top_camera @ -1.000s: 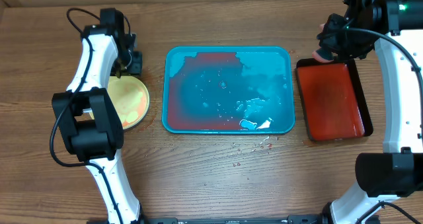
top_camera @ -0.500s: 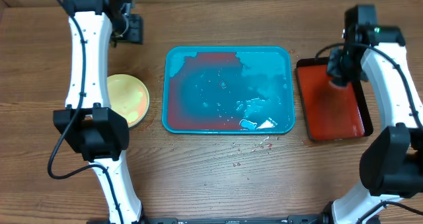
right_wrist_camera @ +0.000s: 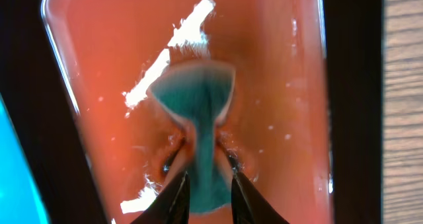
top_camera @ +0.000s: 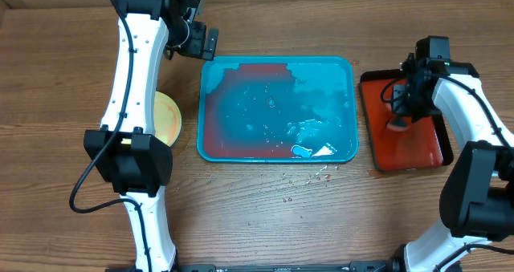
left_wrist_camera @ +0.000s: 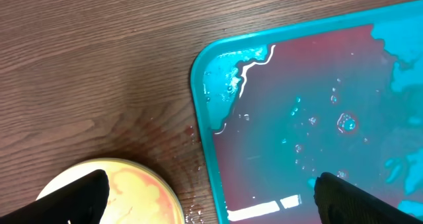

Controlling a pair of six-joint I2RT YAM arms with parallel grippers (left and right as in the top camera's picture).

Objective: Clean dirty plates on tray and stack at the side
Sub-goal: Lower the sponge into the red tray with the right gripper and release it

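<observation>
The turquoise tray (top_camera: 321, 79) lies mid-table under a film of reddish water, and no plates are on it. To its left a yellow-green plate (top_camera: 170, 118) with an orange-stained centre sits half hidden behind my left arm. My left gripper (top_camera: 202, 42) hovers open at the tray's far left corner. From the left wrist, its gripper (left_wrist_camera: 211, 182) spans the plate (left_wrist_camera: 125, 192) and the tray rim (left_wrist_camera: 198, 98). My right gripper (top_camera: 399, 110) is low over a teal sponge (right_wrist_camera: 198, 92). Its jaws stand slightly apart around the sponge's near end (right_wrist_camera: 208, 179).
The sponge rests in a dark red tray with a black rim (top_camera: 414, 148), right of the turquoise one and wet inside. Reddish drops (top_camera: 309, 180) dot the wood just in front of the turquoise tray. Both arm bases stand at the near edge.
My left arm swung from beside the plate toward the tray's far corner, jaws opening wide. My right gripper came down into the red tray with the sponge and its jaws parted.
</observation>
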